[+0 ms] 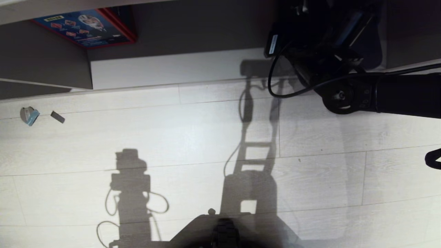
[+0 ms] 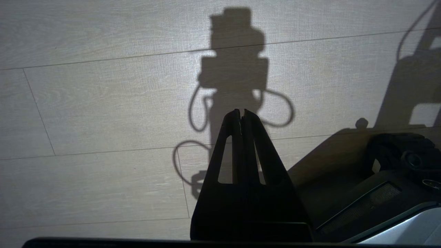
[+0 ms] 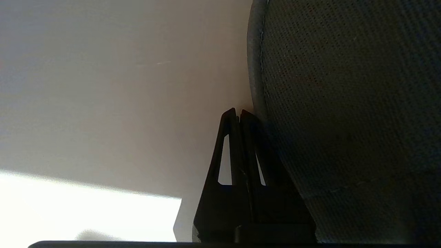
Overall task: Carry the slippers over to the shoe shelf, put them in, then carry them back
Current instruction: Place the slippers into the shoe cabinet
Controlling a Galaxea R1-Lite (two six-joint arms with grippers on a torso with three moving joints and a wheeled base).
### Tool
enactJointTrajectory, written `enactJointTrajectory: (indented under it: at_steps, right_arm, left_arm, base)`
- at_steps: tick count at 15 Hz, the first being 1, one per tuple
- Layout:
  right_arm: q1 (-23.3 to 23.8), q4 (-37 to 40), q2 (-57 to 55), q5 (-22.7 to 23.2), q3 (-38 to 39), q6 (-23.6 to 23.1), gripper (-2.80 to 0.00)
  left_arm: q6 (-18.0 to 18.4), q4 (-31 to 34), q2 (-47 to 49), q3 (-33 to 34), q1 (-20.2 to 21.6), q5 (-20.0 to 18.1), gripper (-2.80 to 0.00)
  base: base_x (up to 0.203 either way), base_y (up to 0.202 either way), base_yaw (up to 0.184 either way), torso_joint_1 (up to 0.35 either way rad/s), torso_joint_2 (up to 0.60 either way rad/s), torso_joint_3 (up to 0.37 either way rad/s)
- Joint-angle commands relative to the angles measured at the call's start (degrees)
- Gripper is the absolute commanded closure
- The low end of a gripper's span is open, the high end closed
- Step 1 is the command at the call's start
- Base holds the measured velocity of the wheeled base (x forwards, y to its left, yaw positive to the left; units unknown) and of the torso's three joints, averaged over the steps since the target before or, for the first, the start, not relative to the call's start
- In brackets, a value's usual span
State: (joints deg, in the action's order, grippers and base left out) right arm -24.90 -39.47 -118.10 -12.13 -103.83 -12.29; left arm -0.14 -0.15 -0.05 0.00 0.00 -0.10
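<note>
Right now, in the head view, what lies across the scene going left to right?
Small grey-and-blue object on the floor → small dark block → red-edged blue box in the recess → right arm, reaching in from the right edge.

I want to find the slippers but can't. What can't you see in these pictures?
- Slippers: only part of one, in the right wrist view.
- Right tool: in the head view, lost in the dark bulk of the right arm.
- Dark mesh surface, right wrist view: too close and cropped to see whole.
- Red-edged box, head view: cut off by the top edge, print too small.
</note>
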Motion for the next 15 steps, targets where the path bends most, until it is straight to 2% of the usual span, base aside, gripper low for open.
enactJointTrajectory:
  at_steps: [1, 6, 10, 15]
  right_arm:
    - [0.7, -0.2, 1.0, 0.0, 0.4, -0.1, 0.0]
    - [3.5, -0.2, 1.4, 0.8, 0.3, -0.4, 0.0]
    - [5.7, 0.0, 1.4, 4.3, 0.1, -0.2, 0.0]
    - [6.6, -0.2, 1.3, 6.6, -0.2, 0.1, 0.0]
  left_arm:
    - [0.0, 0.0, 0.0, 0.0, 0.0, 0.0, 0.0]
    - [0.0, 0.0, 0.0, 0.0, 0.0, 0.0, 0.0]
    - [0.0, 0.0, 0.0, 0.0, 0.0, 0.0, 0.0]
    - [0.0, 0.0, 0.0, 0.0, 0.0, 0.0, 0.0]
  base:
    - [0.0, 0.0, 0.0, 0.0, 0.0, 0.0]
    - [0.0, 0.0, 0.0, 0.0, 0.0, 0.0]
    - [0.0, 0.0, 0.0, 0.0, 0.0, 0.0]
    - [0.0, 0.0, 0.0, 0.0, 0.0, 0.0]
